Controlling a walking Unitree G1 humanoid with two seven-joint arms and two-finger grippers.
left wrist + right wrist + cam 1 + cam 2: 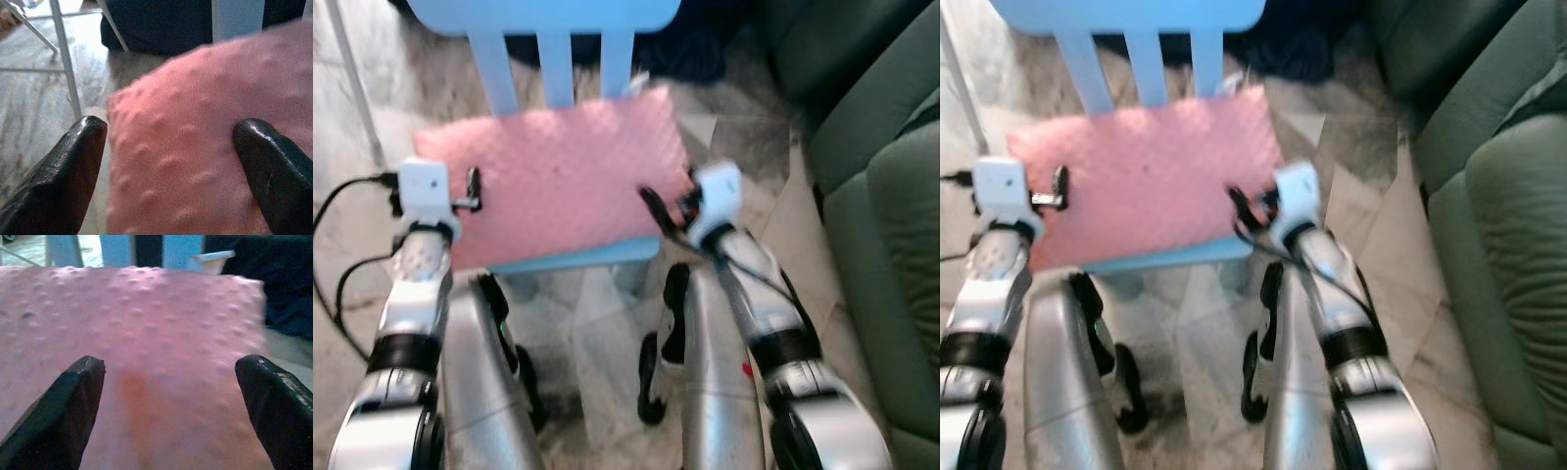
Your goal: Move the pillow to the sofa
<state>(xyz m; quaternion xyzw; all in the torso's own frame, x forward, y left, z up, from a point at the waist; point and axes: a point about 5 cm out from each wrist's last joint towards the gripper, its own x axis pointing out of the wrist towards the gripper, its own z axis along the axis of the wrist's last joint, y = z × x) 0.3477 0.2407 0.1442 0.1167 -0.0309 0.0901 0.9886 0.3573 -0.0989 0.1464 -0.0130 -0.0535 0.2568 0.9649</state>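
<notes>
Left eye view has the pink pillow (558, 176) lying flat on the seat of a light blue chair (558, 39), covering nearly all of it. Left gripper (473, 191) sits at the pillow's left edge, right gripper (656, 211) at its right edge near the front corner. Both wrist views show the black fingers spread wide with the bumpy pink fabric between them, so nothing is clamped yet. Green sofa (891, 225) is off to the robot's right, near the chair, across a strip of marble floor (773, 225).
</notes>
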